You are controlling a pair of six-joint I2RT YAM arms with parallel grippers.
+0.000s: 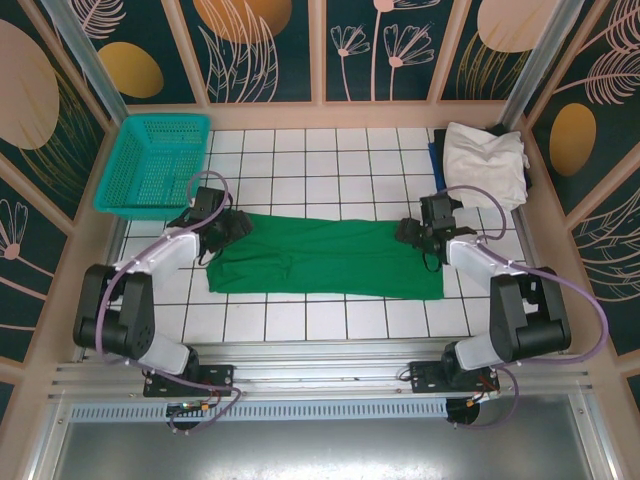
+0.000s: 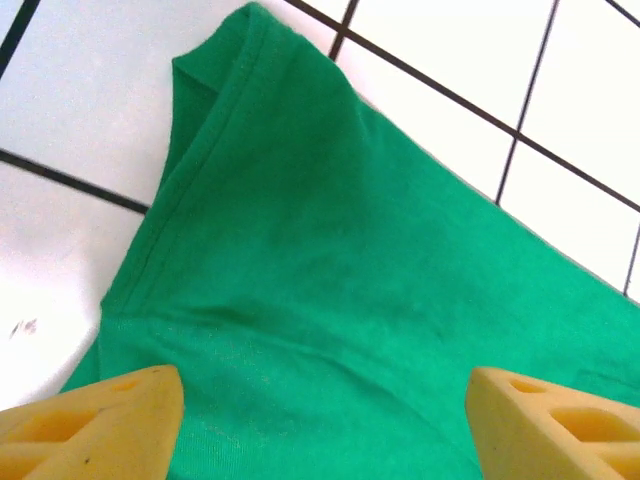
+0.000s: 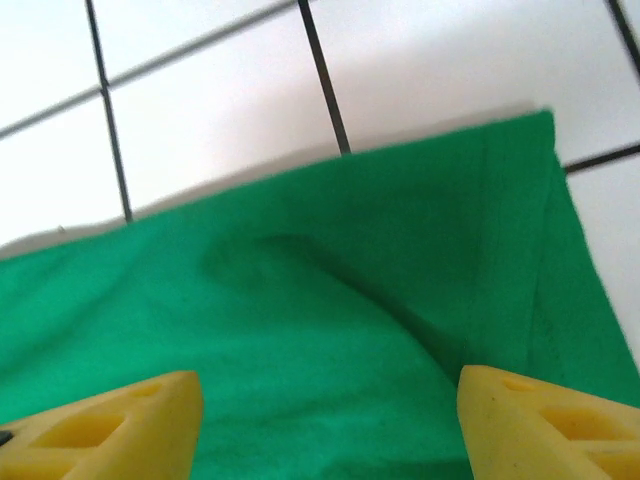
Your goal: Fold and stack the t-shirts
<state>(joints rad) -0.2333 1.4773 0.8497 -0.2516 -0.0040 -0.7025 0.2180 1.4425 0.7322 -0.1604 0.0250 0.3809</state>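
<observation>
Tiles cover the surface (image 1: 330, 165), and the green t-shirt (image 1: 330, 258) lies across its middle, folded into a long band. The left claw (image 1: 228, 228) is spread over the band's left end and the right claw (image 1: 412, 232) over its right end, with no cloth pinched. A teal basket (image 1: 165, 118) sits at the far left corner. An off-white t-shirt (image 1: 485, 160) lies bunched at the far right corner. Both are well apart from the band.

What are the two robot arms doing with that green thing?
Two robot arms are folding a solid green cloth t-shirt, which lies as a long strip on the white tiled table. The left gripper sits over one end and the right gripper over the other, both open. An off-white cloth shirt lies in the far right corner.
</observation>
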